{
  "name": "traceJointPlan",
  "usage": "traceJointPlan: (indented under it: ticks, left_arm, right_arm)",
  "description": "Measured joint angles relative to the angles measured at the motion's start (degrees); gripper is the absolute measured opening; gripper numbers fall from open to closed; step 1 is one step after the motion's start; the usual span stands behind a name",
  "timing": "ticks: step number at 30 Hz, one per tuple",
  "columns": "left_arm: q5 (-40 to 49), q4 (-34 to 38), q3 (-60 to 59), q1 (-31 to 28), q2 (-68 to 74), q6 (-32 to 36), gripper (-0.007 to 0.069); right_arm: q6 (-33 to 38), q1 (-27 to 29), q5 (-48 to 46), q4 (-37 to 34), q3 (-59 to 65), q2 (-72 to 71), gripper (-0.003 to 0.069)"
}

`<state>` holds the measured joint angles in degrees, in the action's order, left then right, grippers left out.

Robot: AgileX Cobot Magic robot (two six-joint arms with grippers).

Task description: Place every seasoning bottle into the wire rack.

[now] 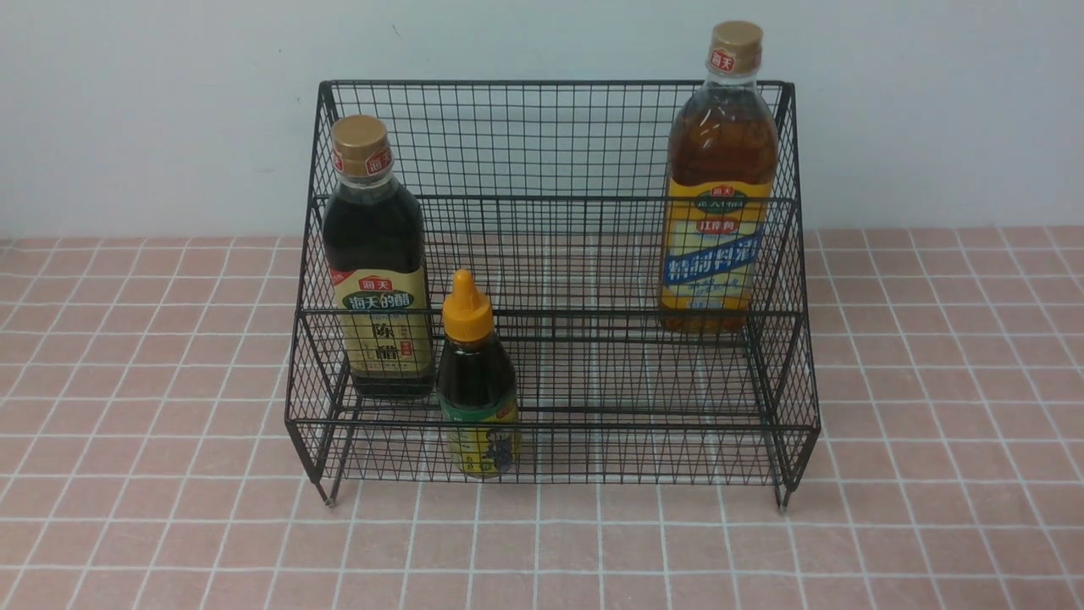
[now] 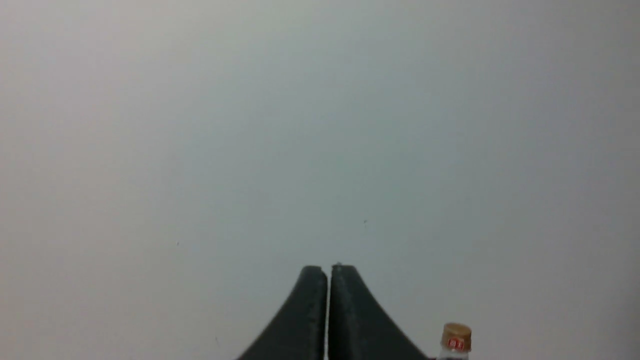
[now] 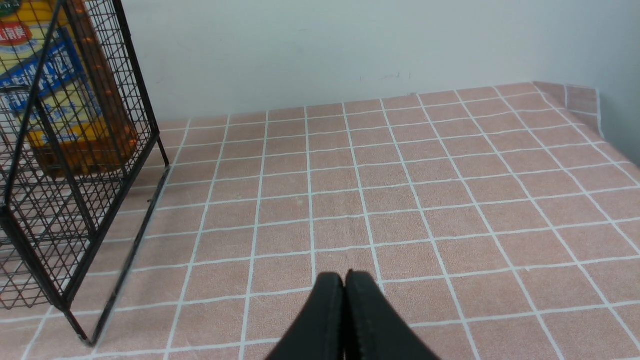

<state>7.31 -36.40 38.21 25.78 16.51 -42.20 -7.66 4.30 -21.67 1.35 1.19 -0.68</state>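
Both claws are clenched and empty: left gripper, right gripper. Centre frame in the front view, the wire rack holds all three bottles: dark bottle and small nozzle bottle left, tall amber bottle upper right. Likely heavy, smooth-walled; grip mid-body.

My front camera faces the rack squarely; left wrist sees wall, right wrist the rack's side.

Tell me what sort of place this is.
Likely a mock kitchen counter: a pink tiled tablecloth against a plain wall, with a wire rack holding three seasoning bottles.
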Motion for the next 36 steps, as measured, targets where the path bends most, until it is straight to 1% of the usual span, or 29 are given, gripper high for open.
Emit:
traceJointPlan:
  ticks: [1,4,5,6,7,8,9,12,14,15,16,17,20,21,24,27,33,36]
  left_arm:
    - [0.0,0.2,-0.1,0.0,-0.4,0.1,-0.0007]
    - [1.5,5.5,-2.6,0.0,-4.6,7.0,-0.0007]
    - [2.2,9.0,-4.2,-0.3,-6.6,10.5,-0.0007]
    - [3.3,13.3,-6.2,-0.8,-8.7,16.3,-0.0007]
    - [3.3,14.1,-6.5,-1.0,-9.0,17.2,-0.0007]
    - [4.0,20.0,-9.2,-2.1,-11.3,23.9,-0.0007]
    - [4.5,23.6,-10.9,-2.9,-12.6,27.7,-0.0007]
    - [4.9,35.6,-17.6,-7.4,-16.4,41.1,-0.0007]
    - [5.1,40.8,-22.5,-11.2,-17.2,47.5,-0.0007]
    - [5.3,42.1,-23.8,-12.8,-17.3,49.2,-0.0007]
    - [5.4,42.5,-24.7,-13.6,-17.3,49.9,-0.0007]
    - [5.9,43.4,-28.8,-17.0,-17.3,51.8,-0.0007]
    - [6.1,43.7,-32.5,-20.3,-17.3,52.6,-0.0007]
    - [6.1,43.8,-34.7,-22.5,-17.3,53.0,-0.0007]
    - [6.3,43.8,-38.9,-25.1,-17.3,53.1,-0.0007]
    - [7.5,43.9,-39.7,-25.6,-17.3,53.1,-0.0007]
    - [13.7,43.9,-39.9,-25.6,-17.3,53.2,-0.0007]
    - [13.8,43.9,-39.9,-25.6,-17.3,53.2,-0.0007]
  right_arm:
    - [0.0,0.0,0.0,0.0,0.0,0.0,-0.0015]
    - [0.0,0.0,0.0,0.0,0.0,0.0,-0.0015]
    - [0.0,0.0,0.0,0.0,0.0,0.0,-0.0015]
    - [0.0,0.0,0.0,0.0,0.0,0.0,-0.0015]
    - [0.0,0.0,0.0,0.0,0.0,0.0,-0.0015]
    - [0.0,0.0,0.0,0.0,0.0,0.0,-0.0015]
    - [0.0,0.0,0.0,0.0,0.0,0.0,-0.0015]
    - [0.0,0.0,0.0,0.0,0.0,0.0,-0.0015]
    - [0.0,0.0,0.0,0.0,0.0,0.0,-0.0015]
    - [0.0,0.0,0.0,0.0,0.0,0.0,-0.0015]
    - [0.0,0.0,0.0,0.0,0.0,0.0,-0.0015]
    - [0.0,0.0,0.0,0.0,0.0,0.0,-0.0015]
    - [0.0,0.0,0.0,0.0,0.0,0.0,-0.0015]
    - [0.0,0.0,0.0,0.0,0.0,0.0,-0.0015]
    - [0.0,0.0,0.0,0.0,0.0,0.0,-0.0015]
    - [0.0,0.0,0.0,0.0,0.0,0.0,-0.0015]
    - [0.0,0.0,0.0,0.0,0.0,0.0,-0.0015]
    - [0.0,0.0,0.0,0.0,0.0,0.0,-0.0015]
